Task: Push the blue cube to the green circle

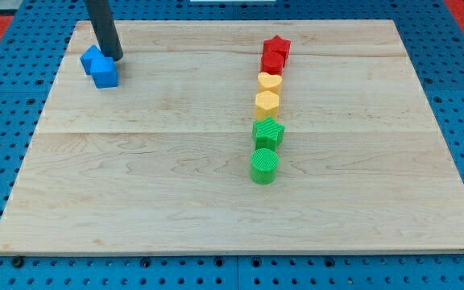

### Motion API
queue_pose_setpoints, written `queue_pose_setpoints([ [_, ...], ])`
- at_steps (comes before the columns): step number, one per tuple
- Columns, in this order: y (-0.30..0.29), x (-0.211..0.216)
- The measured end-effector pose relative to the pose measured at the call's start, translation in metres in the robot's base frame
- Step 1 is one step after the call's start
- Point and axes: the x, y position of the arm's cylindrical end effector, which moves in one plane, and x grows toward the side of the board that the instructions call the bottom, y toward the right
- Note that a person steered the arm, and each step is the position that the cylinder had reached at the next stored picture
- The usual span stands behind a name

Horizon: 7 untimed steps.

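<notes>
A blue cube point(104, 73) sits near the board's upper left, touching a second blue block point(92, 59) just up and left of it. The green circle point(264, 165), a short green cylinder, stands at the lower end of a column of blocks right of the board's middle. My tip point(116, 57) is at the end of the dark rod, touching or nearly touching the top right of the blue blocks. The blue cube is far to the left of and above the green circle.
The column above the green circle holds a green star point(268, 131), two yellow blocks point(267, 102) point(269, 82), a red block point(271, 62) and a red star point(278, 47). The wooden board point(135, 193) lies on a blue pegboard.
</notes>
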Motion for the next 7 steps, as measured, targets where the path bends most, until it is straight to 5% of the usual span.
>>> queue_pose_setpoints([
  [1,0.006,0.049],
  [4,-0.026,0.109],
  [6,-0.065,0.098],
  [7,-0.09,0.137],
])
